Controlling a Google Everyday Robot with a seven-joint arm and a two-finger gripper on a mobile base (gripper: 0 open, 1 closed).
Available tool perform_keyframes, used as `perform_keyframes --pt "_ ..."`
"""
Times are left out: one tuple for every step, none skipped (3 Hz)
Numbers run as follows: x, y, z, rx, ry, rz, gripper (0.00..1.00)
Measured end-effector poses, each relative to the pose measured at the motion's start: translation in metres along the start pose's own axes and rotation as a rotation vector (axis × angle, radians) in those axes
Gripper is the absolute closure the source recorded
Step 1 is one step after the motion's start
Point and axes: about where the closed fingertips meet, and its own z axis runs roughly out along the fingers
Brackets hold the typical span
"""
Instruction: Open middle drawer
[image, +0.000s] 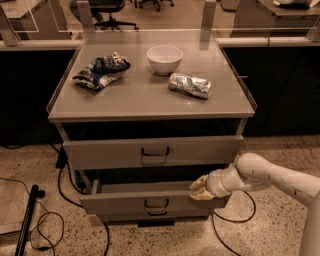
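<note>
In the lower right of the frame, the gripper (200, 189) sits at the front right edge of the partly pulled-out middle drawer (120, 204); I cannot tell its grip.

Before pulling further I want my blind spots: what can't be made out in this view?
Camera view: tray of the wide grey middle drawer, mostly hidden under the taller grey top drawer.
Cream pincer at that drawer's right rim: its own body hides the contact.
Lowest grey drawer: mostly behind the middle drawer's front.
White arm: cut off by the right edge.
</note>
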Motion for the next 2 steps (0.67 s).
perform_keyframes --pt "0.0193 0.0305 -0.0071 -0.029 -0.040 0.034 0.13" --pt "0.0235 0.0338 -0.0107 -0.028 -0.042 0.040 0.00"
